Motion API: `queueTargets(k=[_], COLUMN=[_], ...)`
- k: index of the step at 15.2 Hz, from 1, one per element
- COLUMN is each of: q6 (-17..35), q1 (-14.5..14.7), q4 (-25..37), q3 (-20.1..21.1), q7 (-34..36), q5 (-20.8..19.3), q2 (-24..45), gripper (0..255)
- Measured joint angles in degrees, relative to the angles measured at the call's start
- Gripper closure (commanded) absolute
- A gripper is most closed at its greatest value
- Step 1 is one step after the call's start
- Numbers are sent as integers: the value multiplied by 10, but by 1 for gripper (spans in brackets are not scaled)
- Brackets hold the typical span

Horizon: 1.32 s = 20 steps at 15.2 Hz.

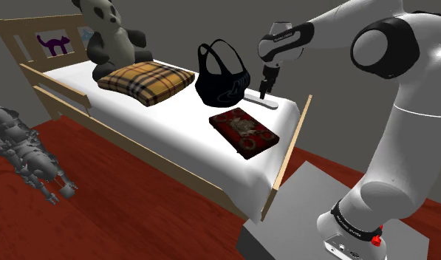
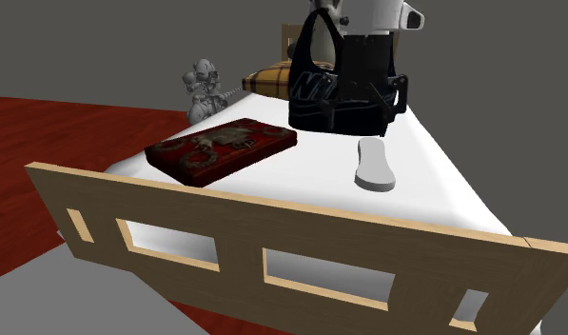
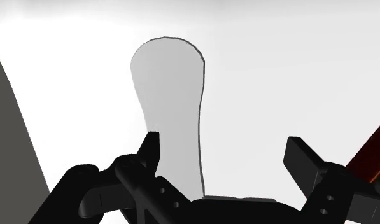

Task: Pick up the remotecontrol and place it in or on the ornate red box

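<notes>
Item: pale grey, flat, elongated remote control (image 3: 169,108), lying on the white bed sheet (image 1: 174,140) near the ornate dark-red flat box (image 1: 243,131). Black two-finger gripper (image 3: 225,149): fingers apart, above it, nothing held. We judge the approach in hand; next, centre, descend, close. Black sports bra (image 1: 221,74) crowds the far side.
</notes>
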Motion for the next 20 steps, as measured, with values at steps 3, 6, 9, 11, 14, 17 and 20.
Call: queueTargets(k=[3,6,9,11,14,17,20], q6=[1,2,18,29,37,38,38], q1=[-20,-30,-33,-35,-35,-35,-35], q4=[68,102,97,95,91,92,92], q3=[6,11,12,14,15,15,15], q7=[-35,-49,-54,-56,-57,-57,-57], q5=[21,31,35,38,40,40,40], q2=[68,103,115,124,129,130,130], gripper=[0,0,0,0,0,0,255])
